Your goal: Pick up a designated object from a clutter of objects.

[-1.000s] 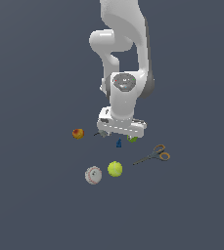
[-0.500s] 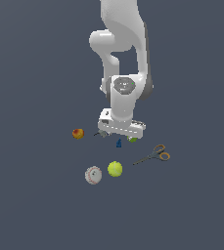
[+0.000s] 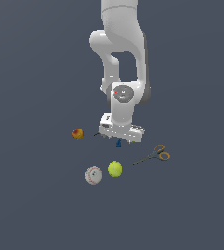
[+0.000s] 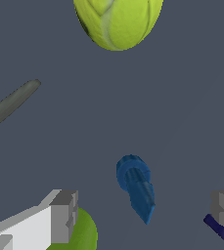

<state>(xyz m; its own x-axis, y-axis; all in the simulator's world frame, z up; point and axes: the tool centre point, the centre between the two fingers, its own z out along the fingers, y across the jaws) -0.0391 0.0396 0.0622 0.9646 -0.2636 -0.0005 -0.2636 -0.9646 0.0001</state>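
The gripper hangs low over the middle of the clutter, jaws spread wide and holding nothing. In the wrist view its two grey fingers stand well apart with the blue piece between them, clear floor on either side of it and neither finger touching it. From the exterior view the blue piece shows just beneath the hand. The rounded green object sits right behind one finger, its side close against it, so that side is tight. The tennis ball and baseball lie near each other, nearer the camera, with bare floor between them and the piece. The scissors lie off to the exterior view's right, the apple to its left, both well apart from the hand.
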